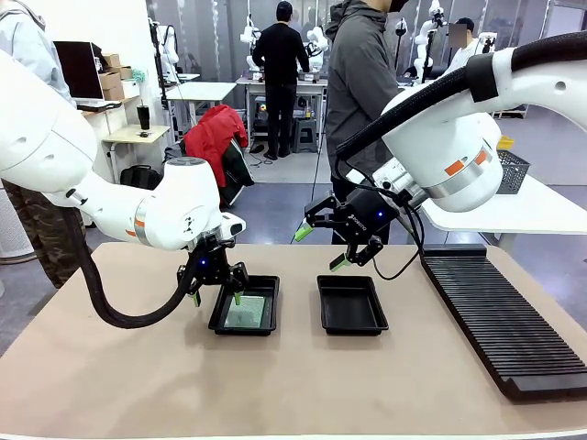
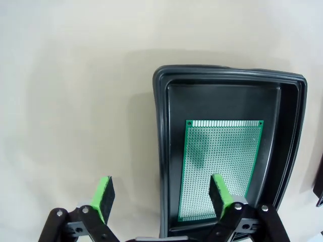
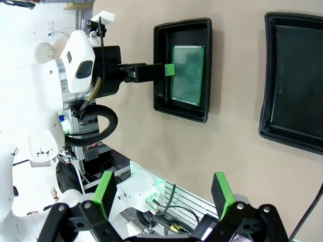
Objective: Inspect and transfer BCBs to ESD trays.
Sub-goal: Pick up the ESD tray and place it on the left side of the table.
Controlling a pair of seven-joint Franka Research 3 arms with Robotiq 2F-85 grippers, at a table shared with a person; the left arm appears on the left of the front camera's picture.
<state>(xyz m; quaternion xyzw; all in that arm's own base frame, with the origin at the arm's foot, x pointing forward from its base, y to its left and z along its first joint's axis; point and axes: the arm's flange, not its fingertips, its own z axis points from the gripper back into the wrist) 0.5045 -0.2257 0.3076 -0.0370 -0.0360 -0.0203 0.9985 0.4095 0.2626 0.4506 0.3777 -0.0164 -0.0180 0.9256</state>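
A green BCB [image 1: 246, 313] lies flat in the left ESD tray [image 1: 271, 307], grid face up. My left gripper [image 1: 216, 298] hangs open just above this tray's left rim. In the left wrist view one finger [image 2: 218, 192] is over the BCB [image 2: 222, 156] and the other is outside the tray [image 2: 222, 101], over the table. The right ESD tray [image 1: 351, 307] holds nothing. My right gripper [image 1: 319, 249] is open and raised behind it, holding nothing. The right wrist view looks down past my right gripper [image 3: 164, 194] at both trays [image 3: 159, 50] [image 3: 295, 80] and the BCB [image 3: 187, 74].
A long black ribbed rack [image 1: 500, 316] lies along the table's right side. A person in a grey hoodie [image 1: 362, 82] stands at the far edge. A grey wire basket [image 1: 514, 170] sits on a white table behind. Bare beige tabletop [image 1: 275, 385] spreads in front of the trays.
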